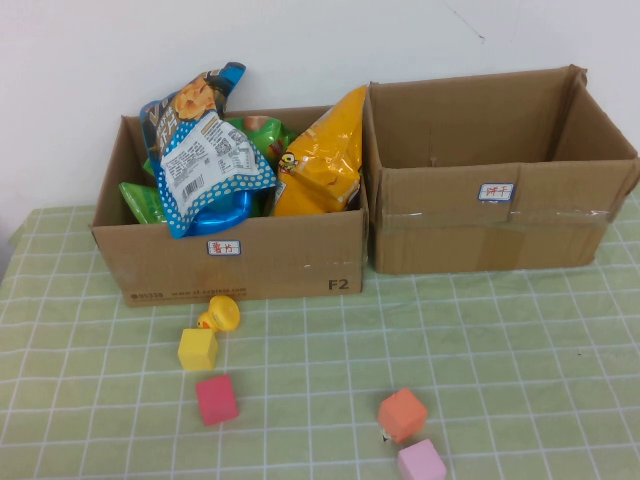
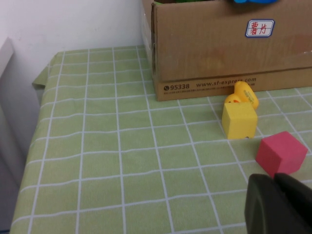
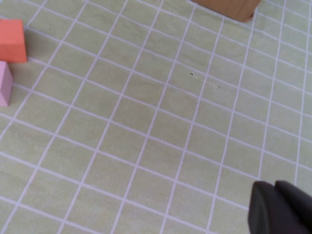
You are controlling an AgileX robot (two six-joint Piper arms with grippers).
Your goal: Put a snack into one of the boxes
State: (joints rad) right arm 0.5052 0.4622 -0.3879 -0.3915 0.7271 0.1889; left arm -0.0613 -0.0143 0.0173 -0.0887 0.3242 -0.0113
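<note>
Two brown cardboard boxes stand side by side at the back of the table. The left box (image 1: 240, 265) is heaped with snacks: a blue-and-white bag (image 1: 212, 165), an orange bag (image 1: 322, 160) and green packs (image 1: 140, 200). The right box (image 1: 500, 230) holds nothing that I can see. Neither gripper shows in the high view. My left gripper (image 2: 274, 181) is shut and empty, low over the cloth just short of a red cube (image 2: 282, 153). My right gripper (image 3: 274, 187) is shut and empty over bare checked cloth.
A green checked cloth (image 1: 520, 350) covers the table. In front of the left box lie a yellow duck (image 1: 220, 315), a yellow cube (image 1: 198, 349) and the red cube (image 1: 217, 399). An orange cube (image 1: 402, 414) and a lilac cube (image 1: 421, 461) sit near the front edge.
</note>
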